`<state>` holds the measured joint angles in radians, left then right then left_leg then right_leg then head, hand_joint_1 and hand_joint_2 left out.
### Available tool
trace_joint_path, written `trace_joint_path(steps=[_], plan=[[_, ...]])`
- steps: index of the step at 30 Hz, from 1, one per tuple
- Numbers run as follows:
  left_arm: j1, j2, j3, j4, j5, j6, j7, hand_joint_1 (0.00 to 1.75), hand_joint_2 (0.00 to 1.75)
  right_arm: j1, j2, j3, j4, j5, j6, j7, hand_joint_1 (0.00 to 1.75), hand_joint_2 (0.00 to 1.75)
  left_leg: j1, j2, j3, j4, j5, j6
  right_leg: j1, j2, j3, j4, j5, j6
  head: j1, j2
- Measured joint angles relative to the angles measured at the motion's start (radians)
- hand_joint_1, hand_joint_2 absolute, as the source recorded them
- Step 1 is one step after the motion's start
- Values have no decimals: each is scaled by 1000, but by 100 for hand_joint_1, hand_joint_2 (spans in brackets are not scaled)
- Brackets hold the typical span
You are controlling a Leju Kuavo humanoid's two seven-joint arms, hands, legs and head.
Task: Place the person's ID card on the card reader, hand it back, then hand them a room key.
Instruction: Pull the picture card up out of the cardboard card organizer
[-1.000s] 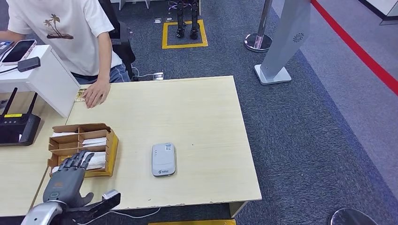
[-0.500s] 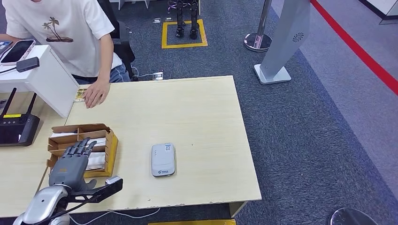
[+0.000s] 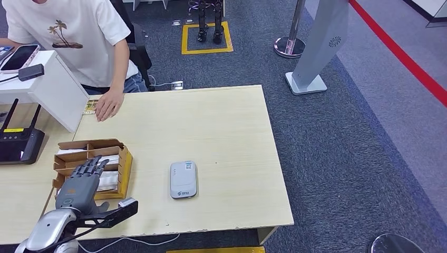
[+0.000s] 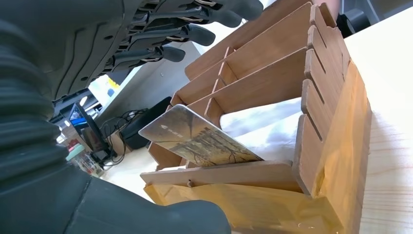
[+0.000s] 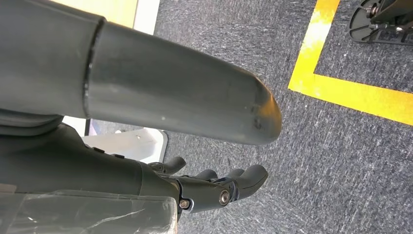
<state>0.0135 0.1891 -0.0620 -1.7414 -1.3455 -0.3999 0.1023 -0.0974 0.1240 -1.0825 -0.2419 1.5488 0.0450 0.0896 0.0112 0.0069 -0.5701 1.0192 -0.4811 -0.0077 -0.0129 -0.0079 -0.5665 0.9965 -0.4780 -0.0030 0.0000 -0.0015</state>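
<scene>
At lower left of the head view I see my left hand (image 3: pixel 79 184) spread flat, fingers apart and empty, over the wooden card box (image 3: pixel 122 167). A room key card (image 4: pixel 199 141) leans in its front slot. My right hand (image 5: pixel 214 187) hangs open, holding nothing. The card reader (image 3: pixel 183 179) lies mid-table.

Bright, even indoor light; soft shadows; wrist views blurred up close

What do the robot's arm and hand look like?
The left arm is shiny silver and rounded. Its left hand is grey with darker, jointed fingers and a ribbed grey cover near the wrist. A thin black cable runs under it. The right hand is dark grey too.
</scene>
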Motion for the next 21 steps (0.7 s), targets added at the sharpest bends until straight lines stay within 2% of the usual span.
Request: trace_joint_path(steps=[21], plan=[[50,40,0,-24,12,-16,16,0,175,0,0,1,0,0,0,0,0,0,0,0,0,0,0,0,0,0,0,0,0,0,0,0]])
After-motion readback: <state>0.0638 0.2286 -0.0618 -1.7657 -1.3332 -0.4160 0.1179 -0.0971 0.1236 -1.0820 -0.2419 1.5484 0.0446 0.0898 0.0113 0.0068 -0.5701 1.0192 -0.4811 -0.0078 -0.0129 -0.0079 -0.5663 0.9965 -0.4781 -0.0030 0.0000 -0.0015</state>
